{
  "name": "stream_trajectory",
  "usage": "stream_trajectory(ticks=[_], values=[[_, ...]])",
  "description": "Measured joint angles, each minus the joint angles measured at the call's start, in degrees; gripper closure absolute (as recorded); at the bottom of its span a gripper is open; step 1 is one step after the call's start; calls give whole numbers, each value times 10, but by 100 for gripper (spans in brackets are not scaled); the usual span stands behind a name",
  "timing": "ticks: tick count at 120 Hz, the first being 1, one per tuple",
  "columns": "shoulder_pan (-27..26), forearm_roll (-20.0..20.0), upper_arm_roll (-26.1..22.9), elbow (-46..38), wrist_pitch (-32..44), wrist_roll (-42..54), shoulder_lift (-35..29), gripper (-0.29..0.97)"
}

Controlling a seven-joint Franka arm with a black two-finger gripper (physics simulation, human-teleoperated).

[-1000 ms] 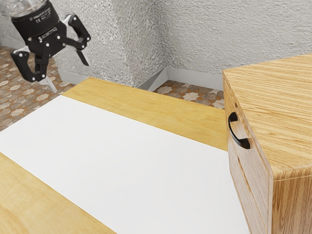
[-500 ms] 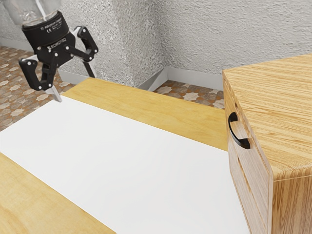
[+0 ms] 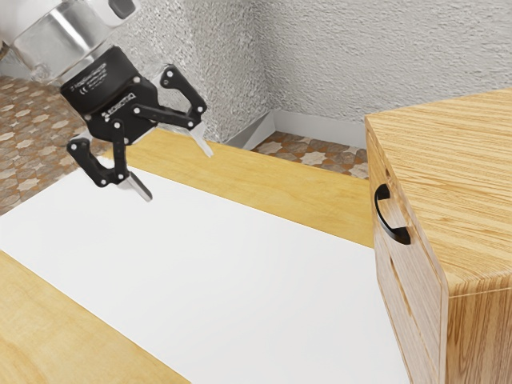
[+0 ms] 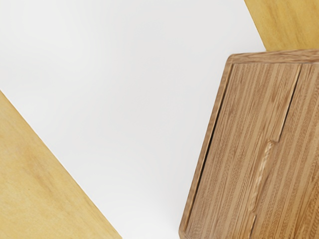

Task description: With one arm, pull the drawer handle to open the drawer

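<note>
Lower and nearer than 0.5 s ago, the empty claw, fingers apart, hangs well apart from the handle of the shut drawer: mid-approach, it must next reach and straddle that handle.

Place: a home-like room was suggested.
Walls: rough grey plaster was seen on the far side, edged by a white skirting.
Floor: patterned tiles were laid.
Furniture: a wooden table and a wooden cabinet were placed.

One wooden cabinet, one black handle, one white sheet, one table, one gripper
</note>
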Motion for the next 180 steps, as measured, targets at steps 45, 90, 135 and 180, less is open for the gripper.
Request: stream_trajectory(ticks=[45,90,135,180], values=[[-158,60,142,3,116,16,-12,25],[-195,61,138,-7,166,38,-6,35],[-246,65,186,-15,220,68,1,41],[-288,66,204,-28,252,88,3,45]])
